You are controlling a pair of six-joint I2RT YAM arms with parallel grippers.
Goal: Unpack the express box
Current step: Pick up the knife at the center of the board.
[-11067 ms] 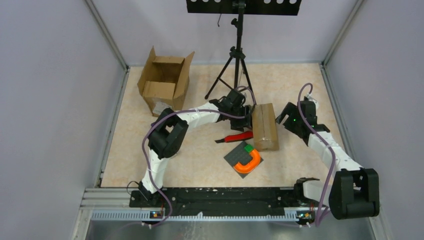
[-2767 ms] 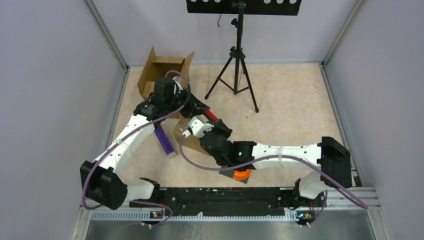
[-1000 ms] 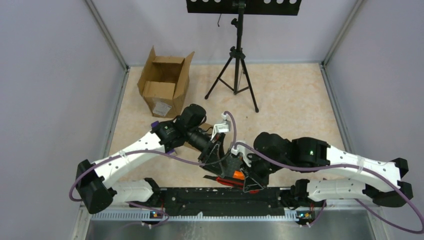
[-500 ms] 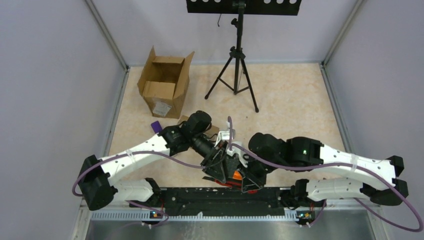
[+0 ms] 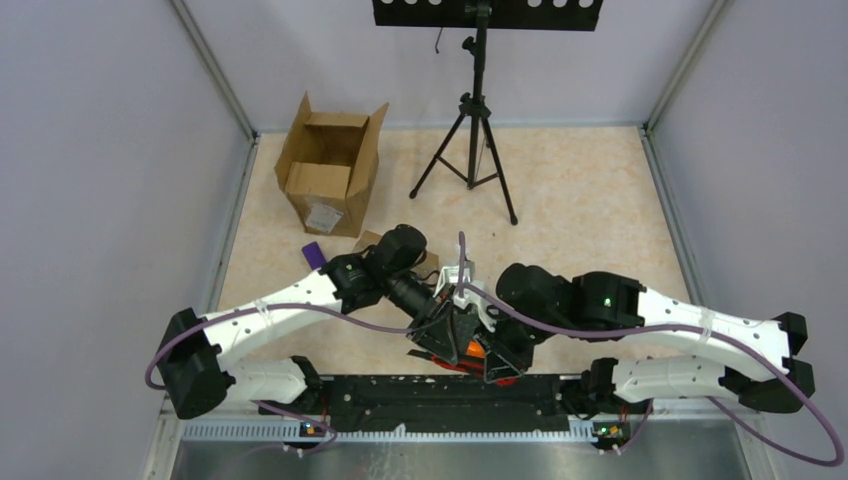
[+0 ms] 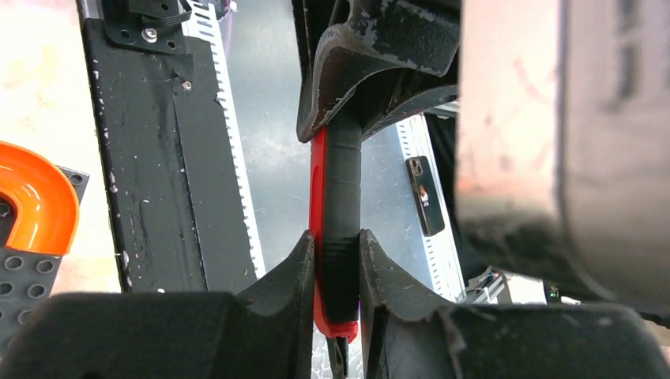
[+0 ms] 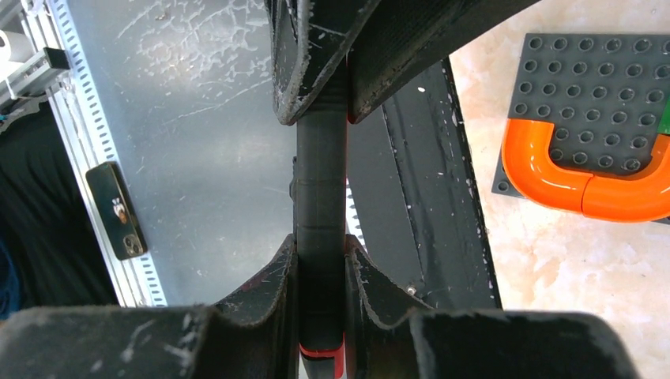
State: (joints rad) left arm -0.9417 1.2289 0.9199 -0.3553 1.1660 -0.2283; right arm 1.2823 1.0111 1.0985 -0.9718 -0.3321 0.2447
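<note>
Top view: express box (image 5: 367, 241), brown, on the counter (image 5: 580, 200) at mid-left, mostly hidden under the left arm. An open carton (image 5: 330, 165) stands beyond it. Left gripper (image 5: 447, 335) and right gripper (image 5: 480, 348) meet at the near edge.

Left wrist view: left gripper clamped on a red-and-black knife (image 6: 341, 181); right gripper pinches its far end.

Right wrist view: right gripper closed on the same knife. Nearby, an orange curved piece (image 7: 553, 178) on a grey studded plate (image 7: 589, 71).

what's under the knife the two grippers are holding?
Below the knife: grey metal sheet and black base rail; the orange piece sits off to the side. Whatever lies right behind the handle is covered by it, the left gripper and the right gripper.
</note>
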